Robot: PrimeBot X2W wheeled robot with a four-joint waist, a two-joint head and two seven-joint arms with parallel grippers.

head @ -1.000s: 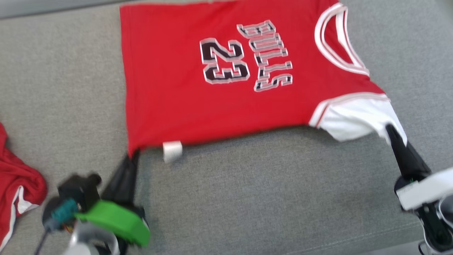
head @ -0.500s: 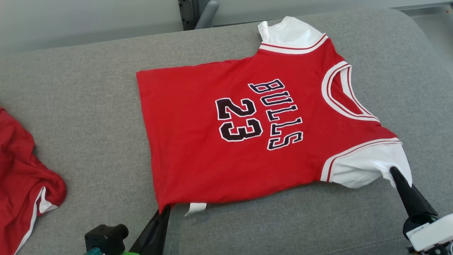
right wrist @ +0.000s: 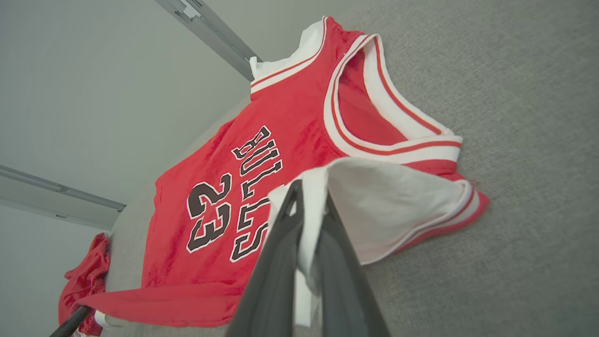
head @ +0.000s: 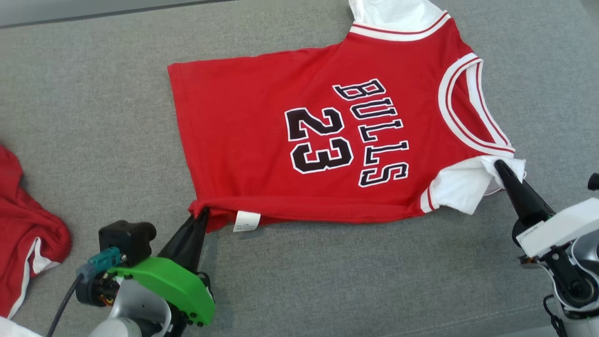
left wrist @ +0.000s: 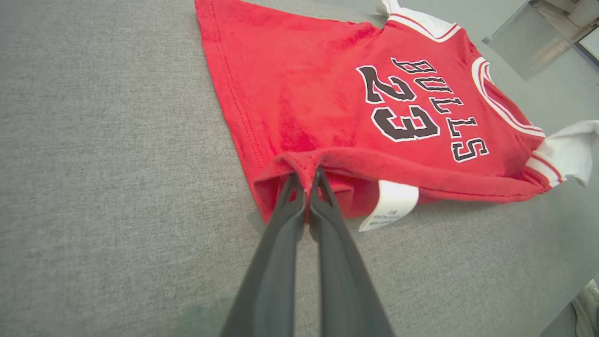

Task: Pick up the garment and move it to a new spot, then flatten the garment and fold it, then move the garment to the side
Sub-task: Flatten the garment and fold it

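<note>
1. While both hands grip its near edge, the red short-sleeved basketball jersey with black "BULLS 23" lettering (head: 262,140) lies chest-up across the middle of the grey cloth-covered table (head: 93,93), its neck toward the robot's right.
2. The left hand (head: 202,216) is pinched shut on the near hem corner and holds it just off the cloth, so the hem curls under beside the white care label (head: 246,221). The right hand (head: 500,164) is closed on the near white sleeve (head: 461,189), which is raised and turned in toward the collar.
3. I'd judge this the fold step, with the near long edge due to go over the body. The jersey looks flat enough already.
4. The next move, I think, calls for both hands to travel away from the robot together and level, so the crease runs straight, and then to let go.
5. There is bare grey cloth on the near side and left of the hem. The far white sleeve (head: 398,11) sits near the table's back edge, so there is little slack there. A crumpled red garment (head: 28,238) lies well apart at the left, and a sideways move might meet it.
</note>
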